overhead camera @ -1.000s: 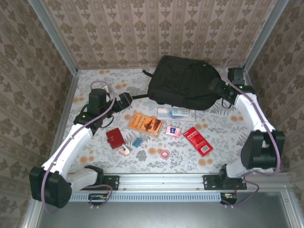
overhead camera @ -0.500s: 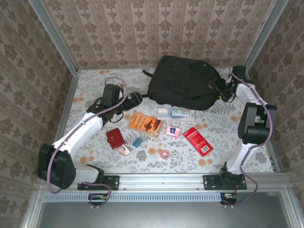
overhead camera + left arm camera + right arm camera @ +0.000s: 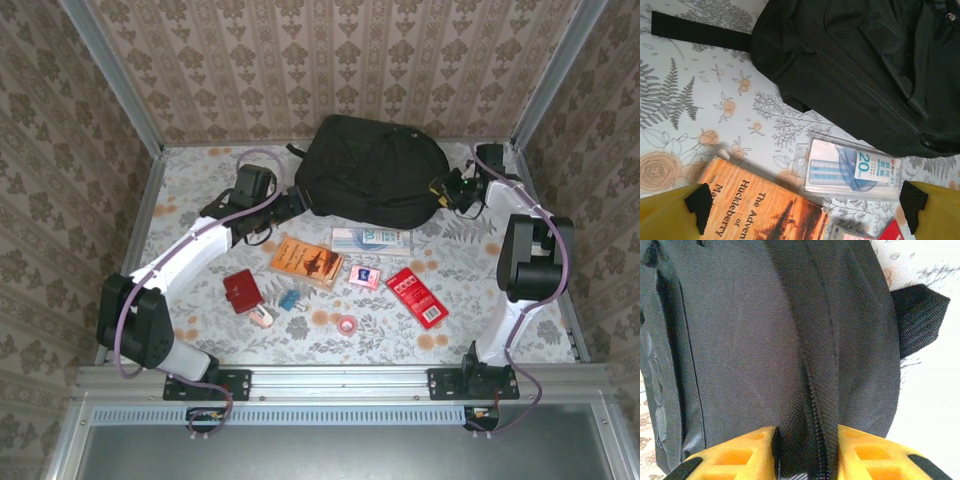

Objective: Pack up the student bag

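The student bag (image 3: 370,180), a large black backpack, lies at the back of the table. My right gripper (image 3: 447,190) is at its right end. In the right wrist view its yellow fingers (image 3: 740,455) pinch a fold of the bag's fabric (image 3: 765,340) along a zipper line, so that gripper (image 3: 807,440) is shut on the bag. My left gripper (image 3: 290,205) stands open by the bag's left lower edge. In the left wrist view it (image 3: 806,200) hangs wide over an orange book (image 3: 755,210) and a clear ruler box (image 3: 852,170), with the bag (image 3: 865,60) beyond and a strap (image 3: 700,32) trailing left.
In front of the bag lie the orange book (image 3: 307,262), the ruler box (image 3: 371,240), a small pink box (image 3: 365,276), a red packet (image 3: 417,296), a red case (image 3: 242,290), a blue clip (image 3: 290,299) and a tape roll (image 3: 347,324). Walls close in on three sides.
The right gripper has closed on the bag's right end, and the bag has slid left and back. The left arm has reached further towards the bag's left edge, still open.
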`<control>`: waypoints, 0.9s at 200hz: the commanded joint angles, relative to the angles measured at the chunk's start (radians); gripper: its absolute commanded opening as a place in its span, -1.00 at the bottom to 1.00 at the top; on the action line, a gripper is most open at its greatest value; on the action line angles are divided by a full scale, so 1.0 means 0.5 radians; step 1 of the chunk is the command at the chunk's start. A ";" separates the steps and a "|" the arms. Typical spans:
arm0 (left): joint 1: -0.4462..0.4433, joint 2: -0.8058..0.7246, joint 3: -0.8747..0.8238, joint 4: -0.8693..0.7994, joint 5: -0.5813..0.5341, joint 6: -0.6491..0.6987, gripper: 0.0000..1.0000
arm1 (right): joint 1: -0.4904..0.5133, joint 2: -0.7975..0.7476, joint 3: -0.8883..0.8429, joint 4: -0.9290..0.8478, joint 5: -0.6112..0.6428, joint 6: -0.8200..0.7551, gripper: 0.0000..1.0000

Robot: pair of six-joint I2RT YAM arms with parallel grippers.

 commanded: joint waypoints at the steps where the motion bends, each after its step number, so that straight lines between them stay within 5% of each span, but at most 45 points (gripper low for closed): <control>1: -0.001 -0.048 0.064 -0.105 -0.123 0.055 1.00 | 0.050 -0.099 -0.085 0.117 -0.094 0.107 -0.52; 24: 0.006 -0.064 0.083 -0.131 -0.169 0.081 1.00 | 0.107 -0.160 -0.083 0.120 -0.108 0.143 -0.67; 73: 0.034 -0.074 0.153 -0.201 -0.231 0.129 1.00 | 0.260 -0.335 -0.040 0.047 -0.026 0.209 -0.68; 141: 0.060 0.037 0.358 -0.509 -0.428 0.073 1.00 | 0.747 -0.506 -0.126 0.004 0.176 0.407 -0.48; 150: 0.069 0.036 0.348 -0.526 -0.451 0.047 1.00 | 0.828 -0.508 -0.121 0.004 0.170 0.386 -0.37; 180: 0.211 0.025 0.258 -0.536 -0.461 -0.067 1.00 | 0.944 -0.467 0.032 -0.348 0.172 0.007 0.50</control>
